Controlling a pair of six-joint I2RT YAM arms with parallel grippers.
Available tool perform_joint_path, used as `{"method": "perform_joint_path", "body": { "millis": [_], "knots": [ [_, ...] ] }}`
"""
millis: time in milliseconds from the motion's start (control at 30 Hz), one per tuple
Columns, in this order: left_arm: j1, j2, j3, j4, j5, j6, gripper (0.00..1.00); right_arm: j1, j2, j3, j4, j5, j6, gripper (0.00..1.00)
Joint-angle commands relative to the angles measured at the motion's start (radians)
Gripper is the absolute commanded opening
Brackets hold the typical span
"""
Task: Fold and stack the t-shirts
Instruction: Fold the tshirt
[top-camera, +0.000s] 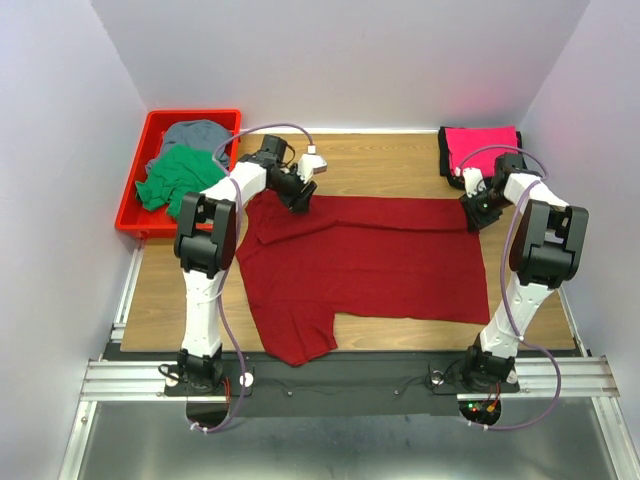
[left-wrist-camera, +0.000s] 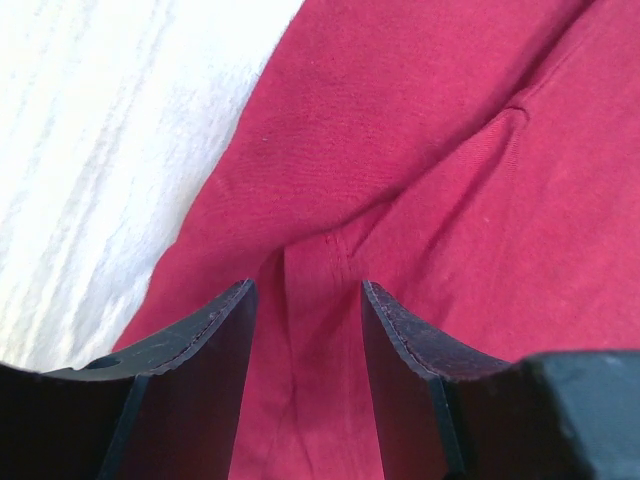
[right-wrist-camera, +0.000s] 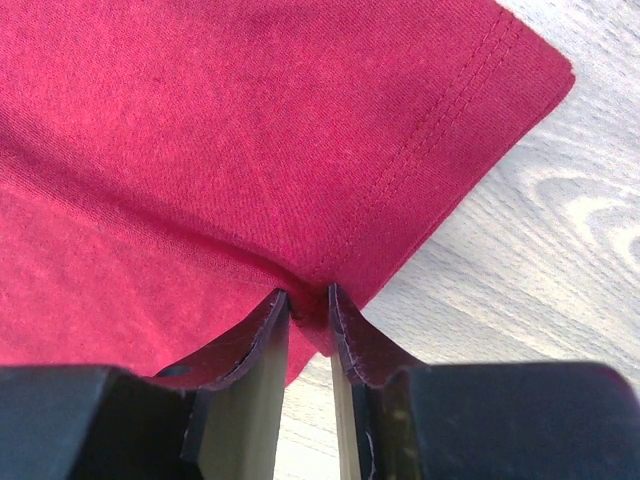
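A dark red t-shirt (top-camera: 370, 260) lies spread flat on the wooden table (top-camera: 380, 160). My left gripper (top-camera: 300, 196) is at the shirt's far left corner. In the left wrist view the gripper (left-wrist-camera: 305, 290) is open, with a raised ridge of the red cloth (left-wrist-camera: 450, 150) lying between its fingers. My right gripper (top-camera: 476, 214) is at the shirt's far right corner. In the right wrist view the gripper (right-wrist-camera: 310, 295) is shut on the hemmed edge of the red shirt (right-wrist-camera: 200, 120), just inside the corner.
A folded pink t-shirt (top-camera: 481, 148) lies at the back right of the table. A red bin (top-camera: 134, 190) at the back left holds a green shirt (top-camera: 178, 175) and a grey shirt (top-camera: 198, 134). White walls enclose the table on three sides.
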Motion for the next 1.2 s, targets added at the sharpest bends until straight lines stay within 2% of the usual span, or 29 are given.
{"method": "perform_joint_path", "body": {
  "millis": [0, 67, 167, 200, 367, 400, 567, 667, 700, 867, 1000, 1167],
  "knots": [
    [-0.008, 0.012, 0.049, -0.013, 0.033, -0.006, 0.57, -0.005, 0.01, 0.04, -0.02, 0.014, 0.009, 0.28],
    [-0.011, 0.016, 0.054, -0.007, 0.033, -0.009, 0.55, -0.006, 0.01, 0.045, -0.021, 0.014, 0.011, 0.28],
    [-0.014, 0.003, 0.058, -0.013, 0.045, -0.002, 0.41, -0.005, 0.009, 0.05, -0.023, 0.019, 0.011, 0.28],
    [-0.013, -0.02, 0.049, -0.015, 0.059, -0.002, 0.33, -0.005, 0.007, 0.051, -0.024, 0.019, 0.009, 0.27],
    [-0.019, -0.124, -0.017, -0.024, 0.116, 0.02, 0.14, -0.005, 0.004, 0.051, -0.026, 0.02, 0.009, 0.27],
    [-0.025, -0.159, -0.029, -0.039, 0.121, 0.04, 0.07, -0.005, 0.004, 0.051, -0.027, 0.022, 0.009, 0.27],
    [-0.08, -0.241, -0.145, -0.087, 0.107, 0.074, 0.0, -0.005, 0.006, 0.053, -0.027, 0.04, 0.012, 0.23],
    [-0.129, -0.262, -0.192, -0.136, 0.105, 0.1, 0.01, -0.008, 0.004, 0.054, -0.027, 0.046, 0.012, 0.23],
    [-0.141, -0.271, -0.211, -0.157, 0.111, 0.106, 0.12, -0.006, 0.003, 0.054, -0.029, 0.048, 0.012, 0.23],
    [-0.226, -0.336, -0.27, -0.22, 0.121, 0.18, 0.3, -0.006, 0.004, 0.067, -0.029, 0.051, 0.011, 0.23],
    [-0.24, -0.348, -0.255, -0.323, 0.084, 0.226, 0.53, -0.006, 0.0, 0.09, -0.036, 0.034, 0.011, 0.25],
    [-0.181, -0.386, -0.232, -0.351, 0.073, 0.232, 0.56, -0.006, -0.036, 0.105, -0.064, -0.027, 0.005, 0.27]
  ]
}}
